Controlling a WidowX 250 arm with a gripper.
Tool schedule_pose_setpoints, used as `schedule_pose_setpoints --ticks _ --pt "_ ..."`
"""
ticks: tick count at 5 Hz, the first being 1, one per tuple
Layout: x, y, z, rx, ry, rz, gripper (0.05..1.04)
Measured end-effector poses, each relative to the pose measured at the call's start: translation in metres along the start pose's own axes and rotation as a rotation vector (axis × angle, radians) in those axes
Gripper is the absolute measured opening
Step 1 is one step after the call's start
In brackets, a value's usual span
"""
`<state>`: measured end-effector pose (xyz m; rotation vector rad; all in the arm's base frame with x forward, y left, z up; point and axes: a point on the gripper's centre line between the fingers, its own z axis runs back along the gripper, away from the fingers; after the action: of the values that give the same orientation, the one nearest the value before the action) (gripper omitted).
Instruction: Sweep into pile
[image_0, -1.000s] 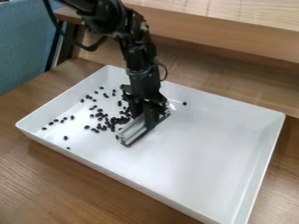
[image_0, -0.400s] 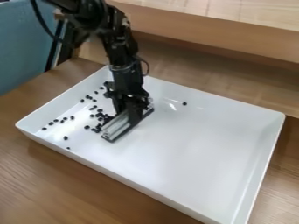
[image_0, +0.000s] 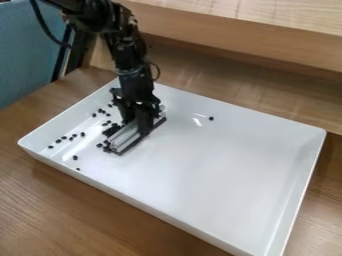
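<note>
And here's the black gripper (image_0: 141, 126), down over the left part of the white tray (image_0: 220, 175), its jaws closed on a silvery grooved metal bar (image_0: 123, 139). The bar lies low and slantwise in the tray, one end pointing toward the near long edge, the other toward the far one.

Look at the beans, small and black! A tight clump of beans (image_0: 111, 131) sits right up against the bar, on the side facing the tray's left short edge, with a few more by the bar's near end. Out beyond, a loose group of beans (image_0: 101, 111) is scattered toward the left short edge, and a straggling line of beans (image_0: 64, 137) runs in from close to the left corner. Two more, one behind the other, lie near the near long edge. And over on the far side, one lone bean (image_0: 211, 118) sits near the far long edge, well apart from all the rest!

The tray rests on a wood-grained bench (image_0: 60, 210), a wooden ledge (image_0: 247, 42) running behind it, and up in the top left there's a blue panel (image_0: 23, 55) beside dark uprights.
</note>
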<state>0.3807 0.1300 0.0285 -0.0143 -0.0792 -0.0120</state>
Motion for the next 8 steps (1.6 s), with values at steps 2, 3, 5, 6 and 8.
schedule_pose_setpoints --ticks 2,3,5,6,8 --pt "-0.002 0.009 0.000 0.007 0.004 -0.004 0.393" --pt "-0.011 0.023 0.001 0.011 0.002 0.027 0.393" --pt "-0.020 0.038 0.002 0.013 0.005 0.047 0.393" --pt "-0.020 0.037 0.002 0.011 0.003 0.030 0.393" --pt "-0.028 0.040 -0.001 0.006 0.049 0.016 0.739"
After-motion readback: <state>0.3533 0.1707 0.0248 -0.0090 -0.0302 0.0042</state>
